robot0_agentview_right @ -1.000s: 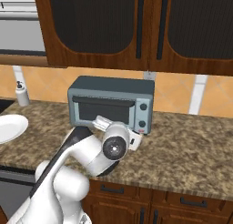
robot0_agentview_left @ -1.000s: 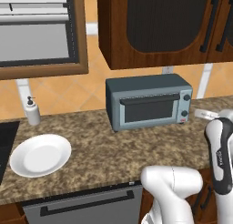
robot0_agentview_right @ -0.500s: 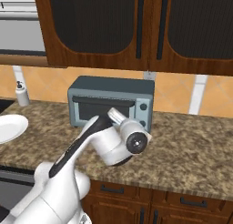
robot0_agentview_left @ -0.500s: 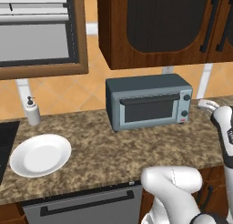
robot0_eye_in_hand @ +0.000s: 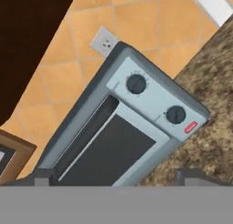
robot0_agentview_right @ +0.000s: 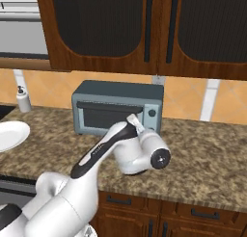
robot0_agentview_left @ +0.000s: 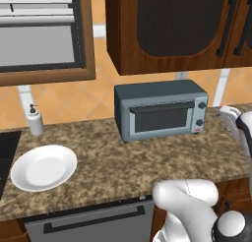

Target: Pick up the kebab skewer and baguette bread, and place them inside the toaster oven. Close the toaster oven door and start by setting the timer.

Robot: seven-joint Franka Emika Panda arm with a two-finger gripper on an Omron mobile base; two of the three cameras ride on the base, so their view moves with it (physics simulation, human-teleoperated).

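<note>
The blue-grey toaster oven (robot0_agentview_left: 160,113) stands at the back of the granite counter, under the wooden wall cabinets. Its door (robot0_agentview_left: 161,119) of dark glass is shut, with the bar handle along its top. In the hand view the toaster oven (robot0_eye_in_hand: 136,123) appears rolled and close, with two round knobs (robot0_eye_in_hand: 136,84) on its light panel. My gripper (robot0_eye_in_hand: 119,180) is open, its tips wide apart, facing the oven's front with nothing between them. In the right base view my arm (robot0_agentview_right: 120,147) reaches over the counter in front of the toaster oven (robot0_agentview_right: 118,108). The kebab skewer and the baguette bread are out of view.
A white plate (robot0_agentview_left: 43,167) lies on the counter at the left, with a soap dispenser (robot0_agentview_left: 34,120) behind it by the wall. A dark cooktop (robot0_agentview_left: 6,152) borders the left edge. Dark wooden cabinets (robot0_agentview_left: 167,29) hang low above the oven. A wall outlet (robot0_eye_in_hand: 103,42) sits behind it.
My arm has shifted slightly to the right along the counter's front, and the wrist is still at the right edge of the left base view. The oven and plate have not moved.
</note>
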